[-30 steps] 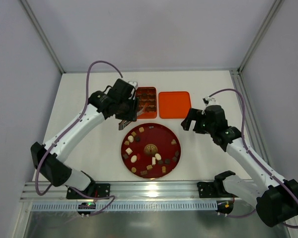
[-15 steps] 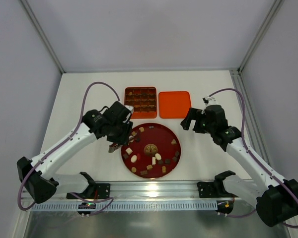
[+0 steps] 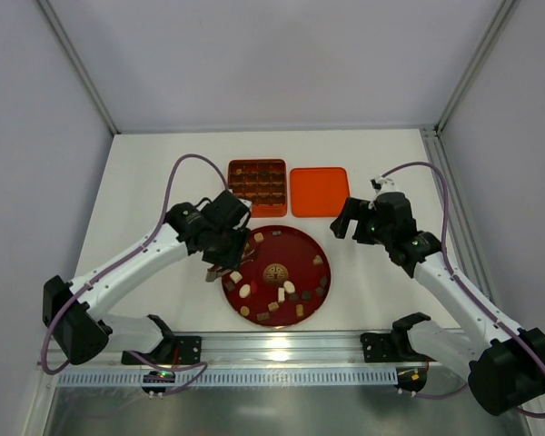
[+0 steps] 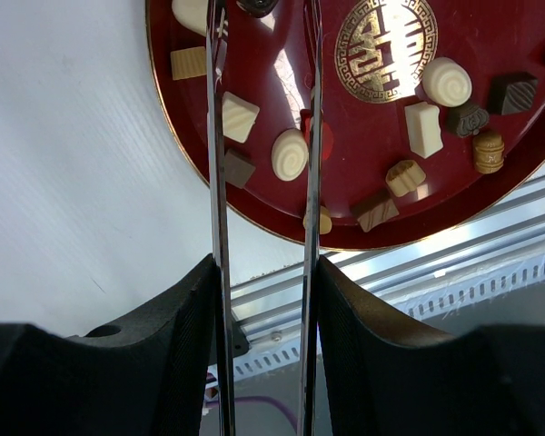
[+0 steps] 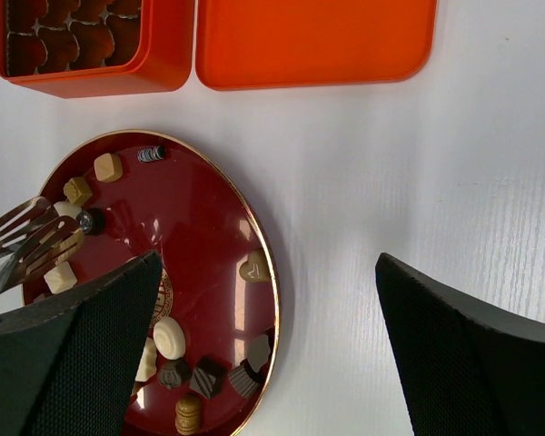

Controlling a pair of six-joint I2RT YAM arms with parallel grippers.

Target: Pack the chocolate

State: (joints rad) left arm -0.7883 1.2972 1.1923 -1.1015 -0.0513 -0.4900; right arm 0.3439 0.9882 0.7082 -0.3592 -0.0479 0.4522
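The left gripper's point(image 4: 263, 54) thin metal tong jaws stand part open, holding nothing, over the left edge of the round dark-red plate point(image 3: 295, 243). The small brown, tan and cream chocolates point(image 4: 289, 154) lie scattered there. The step in hand is picking. Next, the jaws must straddle one piece and close. The right gripper point(image 5: 263, 363) waits wide open, near the orange lid.

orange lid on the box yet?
No. In the top view the orange lid lies flat on the table to the right of the open box, whose compartments are exposed.
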